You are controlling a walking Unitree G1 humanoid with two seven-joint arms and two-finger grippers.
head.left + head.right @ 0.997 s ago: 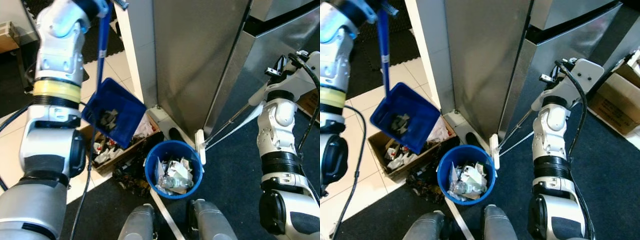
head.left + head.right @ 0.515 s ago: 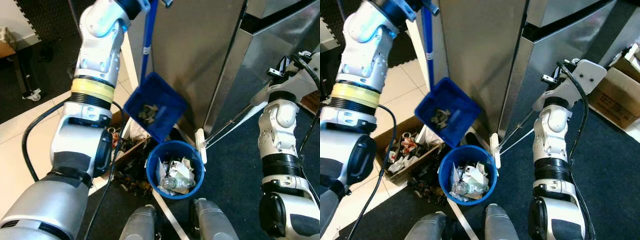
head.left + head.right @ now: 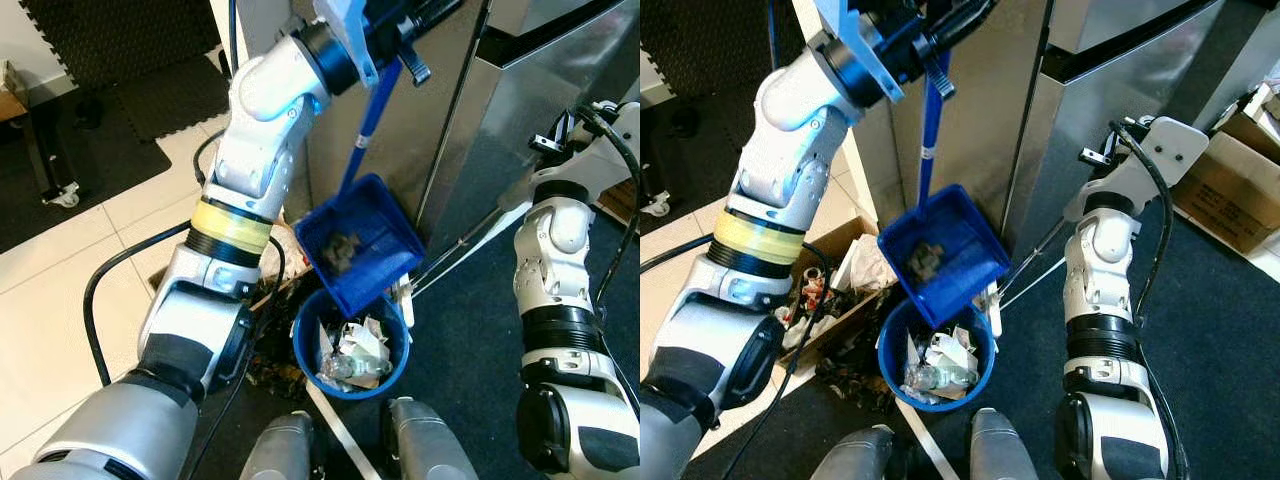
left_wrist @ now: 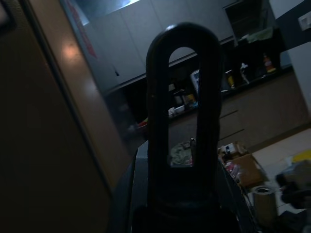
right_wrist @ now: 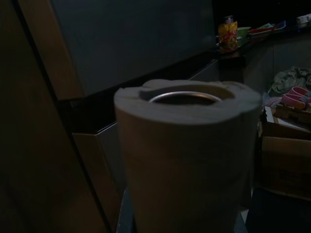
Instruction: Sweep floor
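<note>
Blue dustpan (image 3: 362, 257) held above the blue bin (image 3: 349, 340), just over its rim, small grey debris in the tray. Probably light, rigid plastic, slick inside, so contents likely to slide once tipped; best held at the top of the long blue handle (image 3: 371, 112), where the left gripper (image 3: 400, 28) clamped it, fingers closed on it. Handle's long axis ran up from the bin, leaning slightly; tray mouth tilted down toward the bin. Right gripper (image 3: 1110, 150) beside the bin on the broom (image 3: 455, 255); fingers closed on its handle.

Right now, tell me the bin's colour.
Blue, the bin shows best in the left eye view.
</note>
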